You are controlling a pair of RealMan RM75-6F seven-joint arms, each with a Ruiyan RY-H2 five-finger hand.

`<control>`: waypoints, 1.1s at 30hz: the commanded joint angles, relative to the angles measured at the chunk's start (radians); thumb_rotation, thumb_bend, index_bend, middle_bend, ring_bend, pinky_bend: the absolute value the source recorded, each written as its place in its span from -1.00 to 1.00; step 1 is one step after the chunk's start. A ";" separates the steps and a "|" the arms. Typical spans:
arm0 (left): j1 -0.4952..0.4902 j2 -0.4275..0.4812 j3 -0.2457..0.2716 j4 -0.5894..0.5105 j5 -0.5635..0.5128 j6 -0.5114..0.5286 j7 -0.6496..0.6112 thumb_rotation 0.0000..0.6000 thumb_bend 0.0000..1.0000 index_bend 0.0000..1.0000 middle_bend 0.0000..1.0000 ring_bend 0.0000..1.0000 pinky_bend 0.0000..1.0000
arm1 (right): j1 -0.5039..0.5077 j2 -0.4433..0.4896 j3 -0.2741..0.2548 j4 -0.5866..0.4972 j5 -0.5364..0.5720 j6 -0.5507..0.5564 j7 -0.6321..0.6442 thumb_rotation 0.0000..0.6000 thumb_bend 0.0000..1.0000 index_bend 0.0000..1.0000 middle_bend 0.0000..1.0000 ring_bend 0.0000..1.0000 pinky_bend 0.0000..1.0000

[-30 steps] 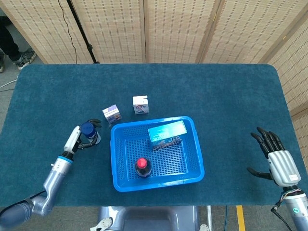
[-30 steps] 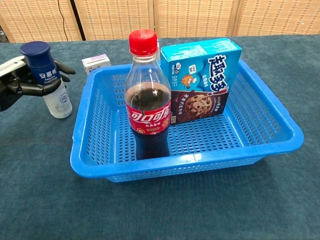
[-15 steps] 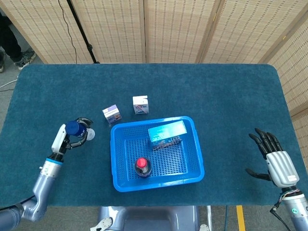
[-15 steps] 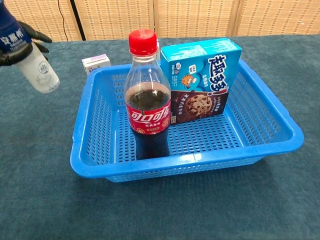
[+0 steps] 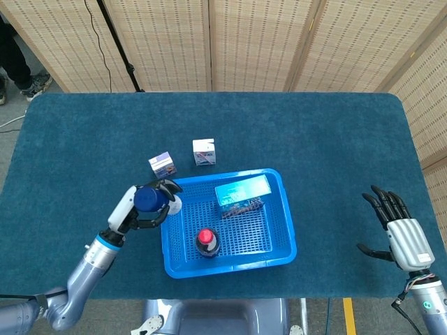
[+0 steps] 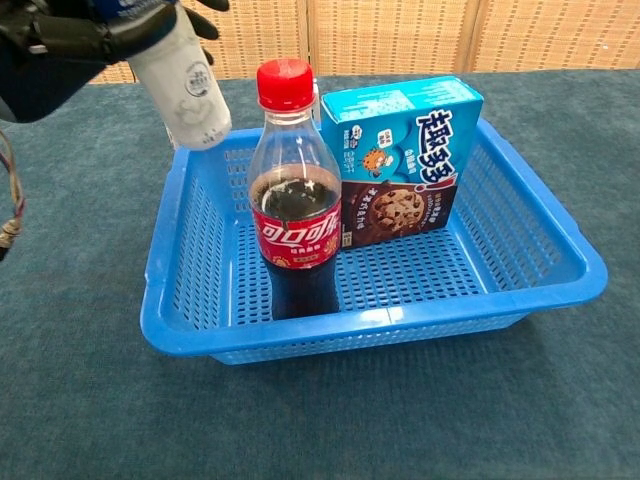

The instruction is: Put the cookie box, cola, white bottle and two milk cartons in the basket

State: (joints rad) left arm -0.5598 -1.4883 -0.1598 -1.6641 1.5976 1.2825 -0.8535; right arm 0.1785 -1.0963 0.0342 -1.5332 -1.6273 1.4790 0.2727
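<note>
The blue basket [image 5: 288, 230] stands on the dark blue table [image 5: 314, 139], a little near of the middle. Inside it are two things. The cola [image 6: 294, 200], with a red cap and a red label, stands upright in the near left part of the basket. The cookie box [image 6: 400, 150], light blue with pictures of cookies, stands on its edge at the far side, right of the cola and close beside it in the chest view.

The left hand [image 5: 143, 213] grips the white bottle [image 6: 185, 85] near its dark blue cap, with the fingers wrapped around it. The bottle is lifted off the table and tilted, and its lower end hangs over the left rim of the basket, at the far left corner. It is not inside the basket.

The two milk cartons are on the table, outside the basket and just beyond its far left corner. The purple milk carton [image 5: 162, 165] is more to the left, and the white milk carton [image 5: 204, 151] is a little farther and to the right of it. They are near each other but not touching.

The right hand [image 5: 404, 234] is well to the right of the basket, at the near right side of the table, with the fingers spread apart and holding nothing
</note>
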 commanded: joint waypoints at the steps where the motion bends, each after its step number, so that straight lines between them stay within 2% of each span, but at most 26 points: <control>1: -0.032 -0.062 -0.010 0.014 -0.044 -0.044 0.040 1.00 0.14 0.14 -0.23 -0.32 -0.32 | 0.000 0.000 0.000 0.001 0.001 0.000 0.002 1.00 -1.00 -0.85 -1.00 -1.00 -0.93; 9: -0.069 -0.176 -0.010 0.123 -0.118 -0.123 0.050 1.00 0.11 0.13 -0.23 -0.33 -0.32 | 0.000 0.001 -0.002 -0.001 -0.002 -0.002 0.005 1.00 -1.00 -0.85 -1.00 -1.00 -0.93; 15: -0.076 -0.199 0.011 0.166 -0.116 -0.150 0.041 1.00 0.09 0.09 -0.24 -0.35 -0.32 | 0.001 0.003 -0.001 0.001 -0.001 -0.003 0.009 1.00 -1.00 -0.85 -1.00 -1.00 -0.93; 17: -0.078 -0.190 0.025 0.164 -0.098 -0.155 0.036 1.00 0.06 0.04 -0.30 -0.41 -0.34 | 0.001 0.003 -0.001 0.001 0.000 -0.003 0.011 1.00 -1.00 -0.85 -1.00 -1.00 -0.93; 18: -0.082 -0.177 0.041 0.160 -0.078 -0.164 0.027 1.00 -0.01 -0.06 -0.42 -0.52 -0.42 | 0.001 0.003 -0.001 0.001 -0.001 -0.002 0.011 1.00 -1.00 -0.85 -1.00 -1.00 -0.93; 20: -0.097 -0.147 0.069 0.156 -0.037 -0.187 0.010 1.00 -0.22 -0.48 -0.76 -0.81 -0.71 | 0.001 0.003 -0.001 0.000 -0.001 -0.002 0.010 1.00 -1.00 -0.85 -1.00 -1.00 -0.93; 21: -0.107 -0.129 0.082 0.155 -0.018 -0.202 0.006 1.00 -0.36 -0.76 -0.92 -0.94 -0.88 | 0.001 0.003 -0.001 0.000 0.000 -0.003 0.010 1.00 -1.00 -0.85 -1.00 -1.00 -0.93; 22: -0.116 -0.110 0.091 0.154 -0.004 -0.213 -0.001 1.00 -0.47 -0.95 -1.00 -1.00 -0.98 | 0.000 0.003 -0.001 -0.003 0.003 -0.004 0.009 1.00 -1.00 -0.85 -1.00 -1.00 -0.93; 25: -0.118 -0.093 0.096 0.148 0.002 -0.210 -0.020 1.00 -0.58 -1.00 -1.00 -1.00 -1.00 | -0.002 0.001 0.003 -0.006 0.010 -0.003 -0.006 1.00 -1.00 -0.87 -1.00 -1.00 -0.93; 33: -0.083 -0.056 0.096 0.123 0.016 -0.116 -0.014 1.00 -0.59 -1.00 -1.00 -1.00 -1.00 | -0.004 0.004 0.002 -0.013 0.007 0.000 -0.006 1.00 -1.00 -0.87 -1.00 -1.00 -0.93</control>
State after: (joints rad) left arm -0.6547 -1.5570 -0.0635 -1.5311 1.6068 1.1435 -0.8665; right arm 0.1748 -1.0926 0.0361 -1.5458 -1.6203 1.4794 0.2666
